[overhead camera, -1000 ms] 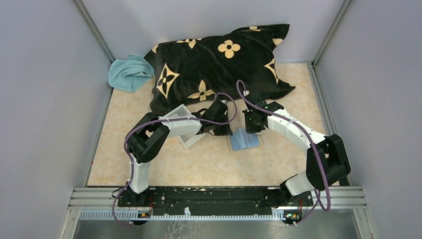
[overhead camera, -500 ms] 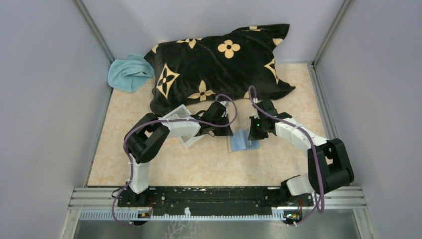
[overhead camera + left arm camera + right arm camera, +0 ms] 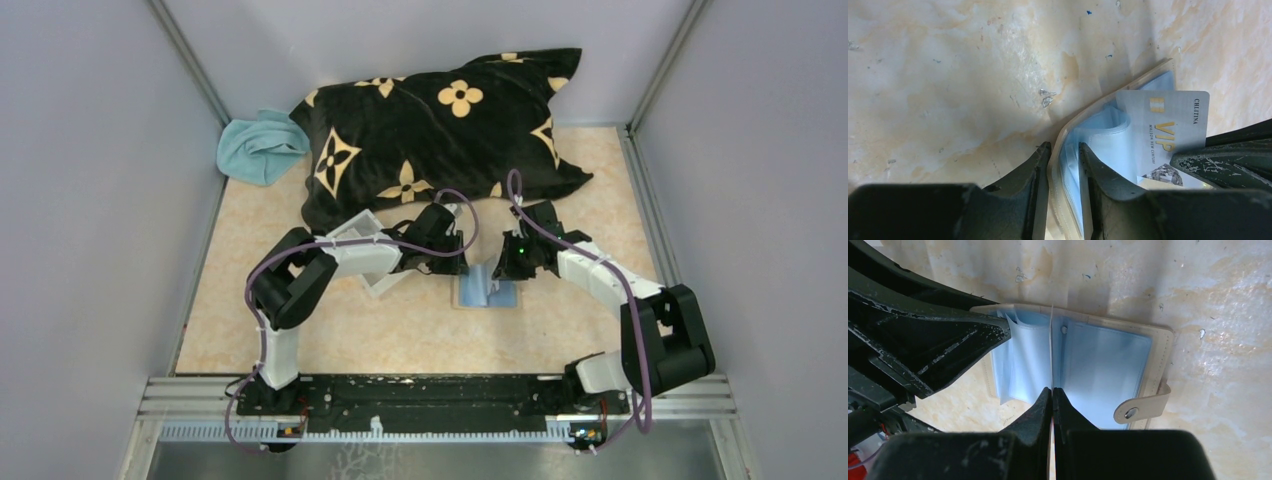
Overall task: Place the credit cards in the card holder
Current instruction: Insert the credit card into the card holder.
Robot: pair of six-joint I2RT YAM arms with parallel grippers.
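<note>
Swinging in nearer than a second ago, right gripper (image 3: pixel 1052 399) is clenching a card (image 3: pixel 1163 125) edge-down along the fold of the open card holder (image 3: pixel 1108 360) mid-table; left gripper (image 3: pixel 1064 150) is straddling its left flap, grip unclear.

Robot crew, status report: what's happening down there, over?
Left gripper parted, astride one edge of the open card holder. Right gripper shut on VIP card, edge-on at the blue sleeves. Nothing blocking.
</note>
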